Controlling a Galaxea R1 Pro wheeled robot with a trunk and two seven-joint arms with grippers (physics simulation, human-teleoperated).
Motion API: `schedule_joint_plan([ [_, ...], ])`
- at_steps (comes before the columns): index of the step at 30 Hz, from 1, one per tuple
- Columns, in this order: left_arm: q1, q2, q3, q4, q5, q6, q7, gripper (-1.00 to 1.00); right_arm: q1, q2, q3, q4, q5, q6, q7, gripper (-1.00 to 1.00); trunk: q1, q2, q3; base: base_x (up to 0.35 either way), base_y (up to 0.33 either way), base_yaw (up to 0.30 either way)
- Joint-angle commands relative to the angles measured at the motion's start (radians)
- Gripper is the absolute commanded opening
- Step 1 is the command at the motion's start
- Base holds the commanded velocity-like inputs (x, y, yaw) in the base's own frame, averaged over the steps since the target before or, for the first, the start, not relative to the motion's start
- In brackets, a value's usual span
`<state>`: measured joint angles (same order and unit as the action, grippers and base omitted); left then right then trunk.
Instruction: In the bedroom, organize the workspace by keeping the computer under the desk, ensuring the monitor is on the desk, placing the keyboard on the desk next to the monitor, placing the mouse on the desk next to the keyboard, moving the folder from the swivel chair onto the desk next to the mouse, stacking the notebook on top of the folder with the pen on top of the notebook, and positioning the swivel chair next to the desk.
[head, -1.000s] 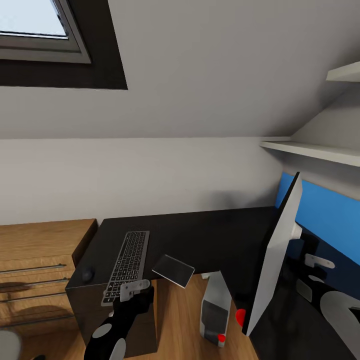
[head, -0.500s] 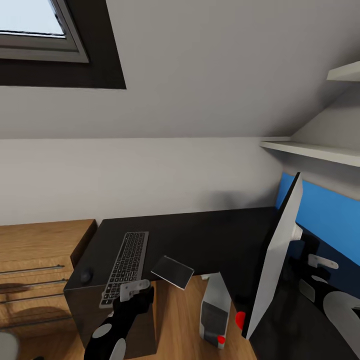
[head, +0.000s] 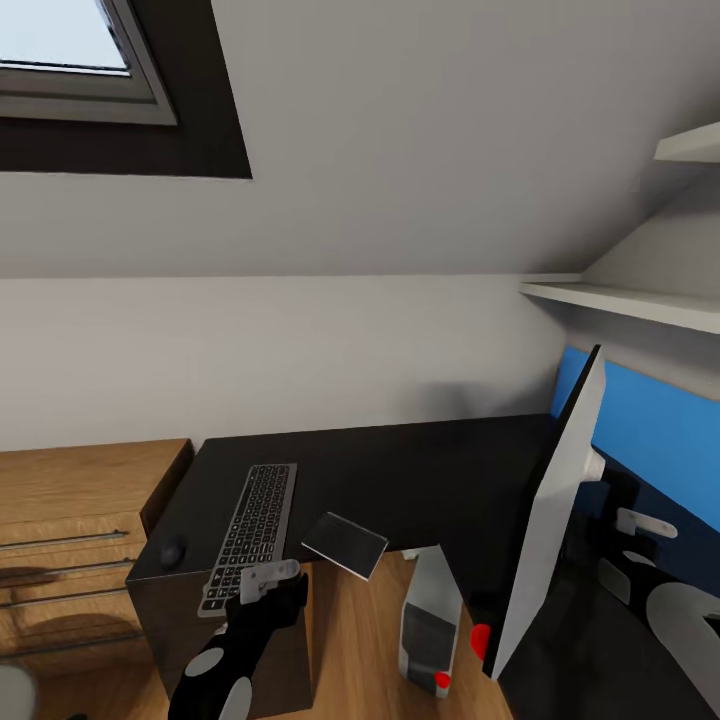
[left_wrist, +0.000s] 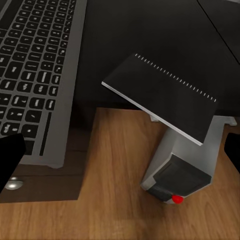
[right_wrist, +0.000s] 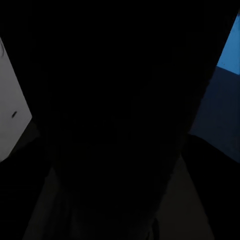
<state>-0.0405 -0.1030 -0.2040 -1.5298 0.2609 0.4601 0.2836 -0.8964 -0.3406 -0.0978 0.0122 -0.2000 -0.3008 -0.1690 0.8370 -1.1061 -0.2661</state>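
The black-topped desk (head: 430, 470) carries the keyboard (head: 250, 533), a dark mouse (head: 173, 549) beside it, and a thin black notebook (head: 345, 543) that overhangs the front edge. The monitor (head: 553, 515) stands on the desk, seen edge-on from its pale back. The grey computer (head: 430, 620) stands on the floor below the desk. My left gripper (head: 266, 577) hovers at the desk's front edge, open; its wrist view has the keyboard (left_wrist: 35, 65), the notebook (left_wrist: 165, 97) and the computer (left_wrist: 182, 167) between the dark fingertips (left_wrist: 10, 157). My right arm (head: 650, 590) reaches behind the monitor, its fingers hidden.
A light wooden dresser (head: 80, 500) adjoins the desk. White shelves (head: 630, 300) hang above the blue back panel (head: 650, 425). The right wrist view is nearly black, with a strip of blue panel (right_wrist: 231, 45) and a pale surface (right_wrist: 12, 110). Wooden floor (head: 345, 650) lies under the desk.
The whole picture has shifted very slightly, so the camera moved. The arms and the things on the desk have kept their places.
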Motion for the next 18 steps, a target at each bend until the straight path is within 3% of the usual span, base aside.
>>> schedule_joint_plan([
  [1, -0.001, 0.0, -0.002, -0.001, 0.011, 0.003, 0.009, 1.0, -0.001, 0.0, -0.009, 0.002, 0.001, -0.004, 0.003, -1.0, 0.0, -0.001, -0.001, 0.0, 0.0, 0.0],
  [18, -0.001, 0.0, -0.002, -0.001, 0.011, 0.003, 0.009, 1.0, -0.001, 0.004, -0.007, 0.002, 0.005, -0.006, 0.011, -1.0, 0.0, -0.001, -0.001, 0.0, 0.0, 0.0],
])
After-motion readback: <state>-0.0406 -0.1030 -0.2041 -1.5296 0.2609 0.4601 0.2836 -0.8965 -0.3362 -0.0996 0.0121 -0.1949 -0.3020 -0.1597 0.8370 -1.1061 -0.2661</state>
